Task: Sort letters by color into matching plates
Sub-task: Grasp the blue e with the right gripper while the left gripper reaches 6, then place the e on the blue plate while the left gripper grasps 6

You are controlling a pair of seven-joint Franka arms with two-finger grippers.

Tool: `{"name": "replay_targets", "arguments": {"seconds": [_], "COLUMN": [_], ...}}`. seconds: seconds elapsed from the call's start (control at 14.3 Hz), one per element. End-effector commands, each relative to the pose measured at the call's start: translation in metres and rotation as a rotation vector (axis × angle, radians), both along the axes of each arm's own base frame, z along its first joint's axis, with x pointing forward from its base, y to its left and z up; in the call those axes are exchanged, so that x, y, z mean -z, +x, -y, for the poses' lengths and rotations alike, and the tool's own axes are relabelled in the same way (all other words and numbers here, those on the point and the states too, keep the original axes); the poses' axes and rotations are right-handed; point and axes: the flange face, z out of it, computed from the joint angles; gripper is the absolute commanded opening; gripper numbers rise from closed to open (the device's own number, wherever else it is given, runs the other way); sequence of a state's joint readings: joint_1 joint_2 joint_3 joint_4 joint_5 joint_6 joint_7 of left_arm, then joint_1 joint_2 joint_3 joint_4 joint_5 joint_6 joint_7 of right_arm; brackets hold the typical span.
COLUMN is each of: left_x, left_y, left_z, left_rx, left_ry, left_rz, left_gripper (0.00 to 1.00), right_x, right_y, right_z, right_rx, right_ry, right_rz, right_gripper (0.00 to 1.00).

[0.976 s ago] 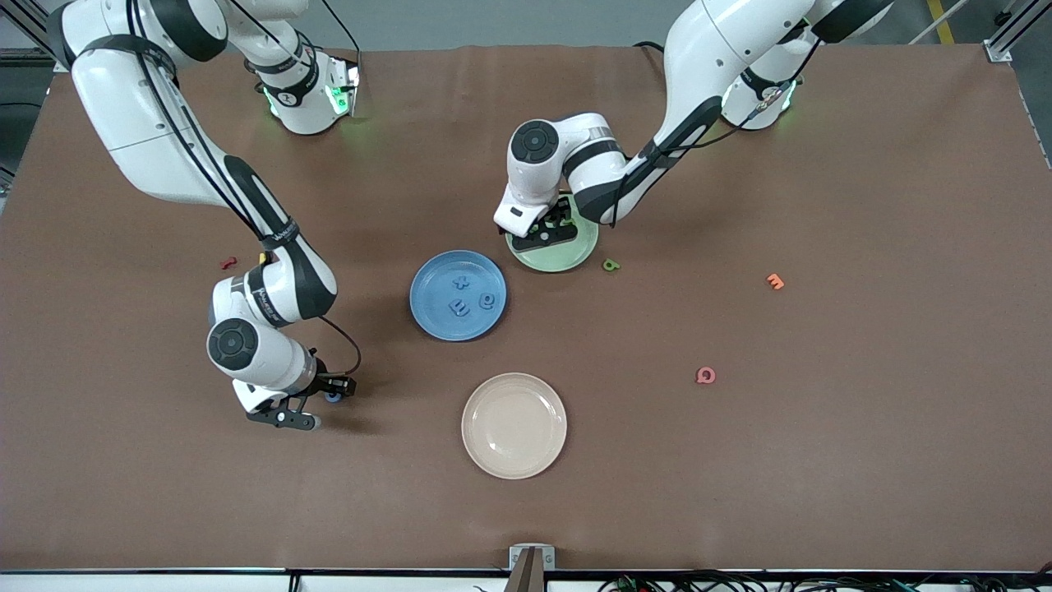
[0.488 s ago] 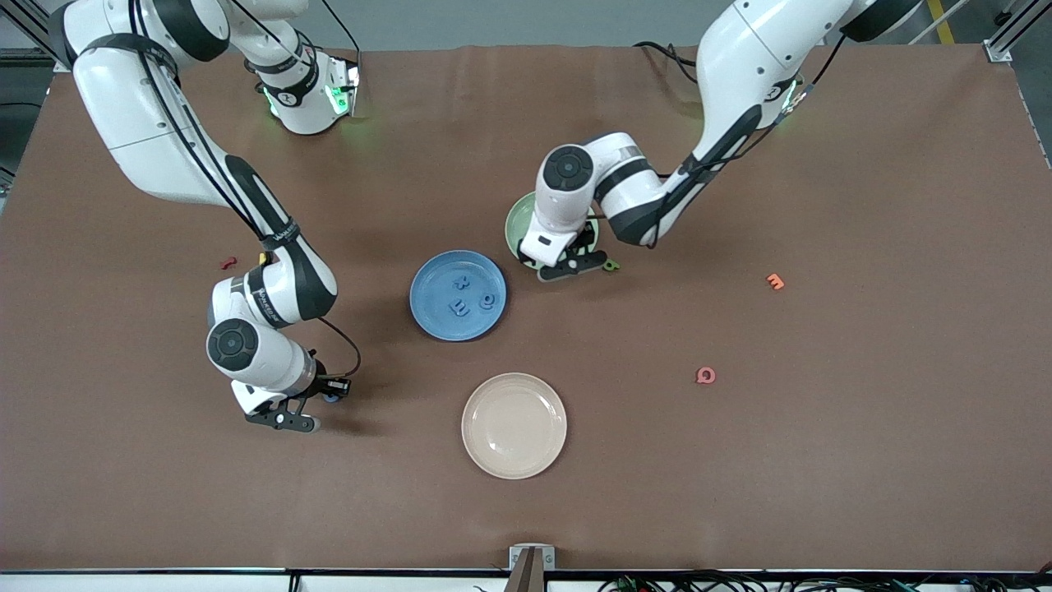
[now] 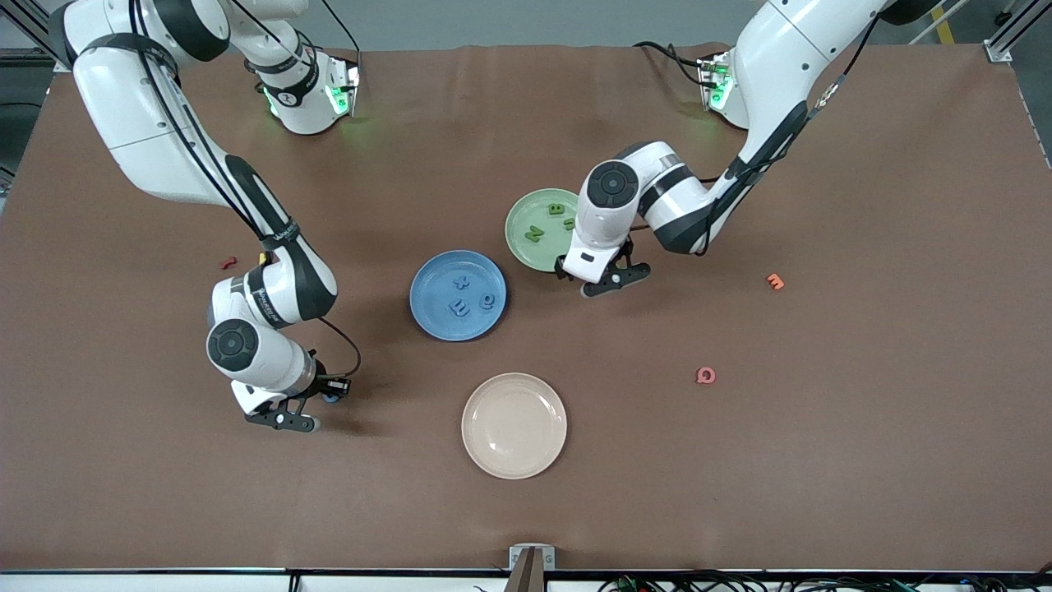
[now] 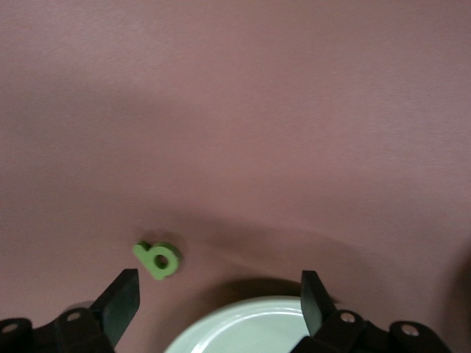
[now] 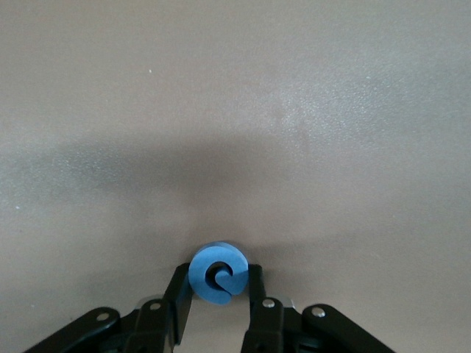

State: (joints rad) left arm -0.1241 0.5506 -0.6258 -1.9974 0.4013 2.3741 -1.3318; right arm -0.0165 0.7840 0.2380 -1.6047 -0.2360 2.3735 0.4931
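Note:
The blue plate (image 3: 431, 296) holds three blue letters (image 3: 459, 309). The pale green plate (image 3: 526, 215) holds three green letters (image 3: 535, 233). My left gripper (image 3: 608, 275) is open and low over the table beside the green plate. In the left wrist view a loose green letter (image 4: 158, 259) lies on the table just past one open fingertip (image 4: 124, 288), and the green plate's rim (image 4: 243, 327) shows between the fingers. In the front view the wrist hides this letter. My right gripper (image 3: 329, 395) is shut on a blue letter (image 5: 218, 273), low over the table toward the right arm's end.
A cream plate (image 3: 514, 425) lies nearer the camera than the blue plate. A red letter (image 3: 228, 263) lies by the right arm. An orange letter (image 3: 775, 281) and a pink letter (image 3: 705, 376) lie toward the left arm's end.
My left gripper has moved off the green plate to the table beside it, over the loose green letter, uncovering the plate's three letters. The right gripper has barely moved.

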Motion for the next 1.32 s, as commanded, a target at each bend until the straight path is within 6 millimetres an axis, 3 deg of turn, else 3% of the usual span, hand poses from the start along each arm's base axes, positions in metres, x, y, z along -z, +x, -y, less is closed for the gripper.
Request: {"name": "replay_targets", "arguments": {"seconds": [0.0,0.14,0.21,0.42,0.63,0.77,0.98,1.12,1.25], "left_x": [0.0,0.009,0.013,0.022,0.03,0.031,0.034,0.032,0.026], "left_y": [-0.021,-0.029,-0.034,-0.042,-0.049,-0.049,-0.045,-0.038,-0.03], "left_z": [-0.019,-0.027,-0.029,-0.039,-0.042,-0.043,-0.047,-0.052,-0.053], "left_rx": [0.022,0.023,0.029,0.031,0.042,0.04,0.035,0.03,0.014], "left_ry": [-0.007,-0.012,-0.014,-0.036,-0.042,-0.043,-0.042,-0.045,-0.052], "left_rz": [0.03,0.027,0.023,0.031,0.029,0.027,0.025,0.038,0.051], "left_gripper": [0.96,0.96,0.96,0.96,0.96,0.94,0.92,0.92,0.92], "right_x": [-0.004,-0.013,-0.031,-0.069,-0.092,-0.093,-0.066,-0.052,-0.047], "right_y": [0.005,-0.002,-0.009,-0.042,-0.096,-0.134,-0.19,-0.207,-0.21], "right_z": [-0.003,-0.006,-0.024,-0.102,-0.168,-0.189,-0.208,-0.217,-0.213], "right_rx": [0.001,0.037,0.071,0.176,0.248,0.28,0.3,0.293,0.284], "right_ry": [-0.006,-0.03,-0.034,-0.012,0.001,-0.006,0.019,0.031,0.019], "right_rz": [0.004,-0.067,-0.093,-0.152,-0.17,-0.163,-0.124,-0.11,-0.107], "right_gripper": [0.01,0.01,0.01,0.01,0.01,0.01,0.0,0.0,0.0]}}
